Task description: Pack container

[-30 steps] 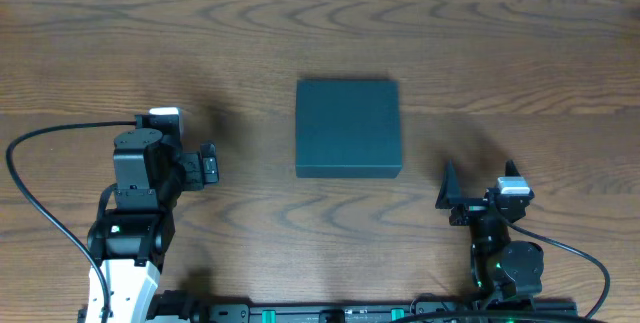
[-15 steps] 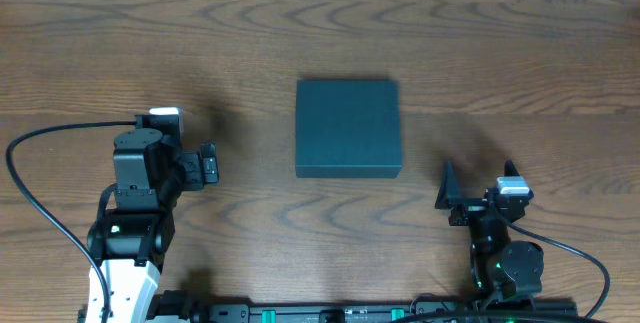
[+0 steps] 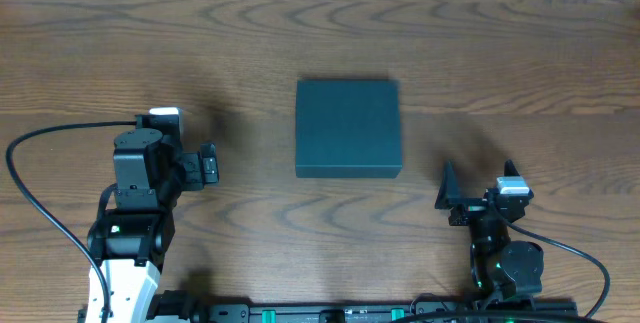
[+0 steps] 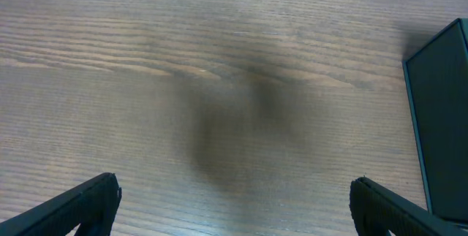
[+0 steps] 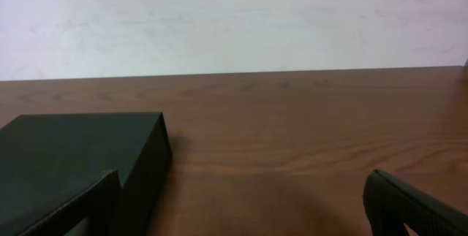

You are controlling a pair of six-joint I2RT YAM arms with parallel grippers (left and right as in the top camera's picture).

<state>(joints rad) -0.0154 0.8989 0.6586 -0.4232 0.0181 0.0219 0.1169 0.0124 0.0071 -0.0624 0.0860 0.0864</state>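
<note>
The container point(image 3: 348, 128) is a dark teal square box, lid shut, lying flat at the table's middle. Its edge shows at the right of the left wrist view point(image 4: 442, 119) and at the lower left of the right wrist view point(image 5: 73, 159). My left gripper point(image 3: 208, 165) is open and empty, left of the box and apart from it; in its own view point(image 4: 235, 205) only bare wood lies between the fingers. My right gripper point(image 3: 478, 185) is open and empty, below and right of the box; its own view point(image 5: 241, 210) shows wood between the fingers.
The wooden table point(image 3: 320, 33) runs to a pale wall at the back point(image 5: 234, 17). A black cable point(image 3: 40, 143) loops left of the left arm, and another point(image 3: 590, 263) trails from the right arm base.
</note>
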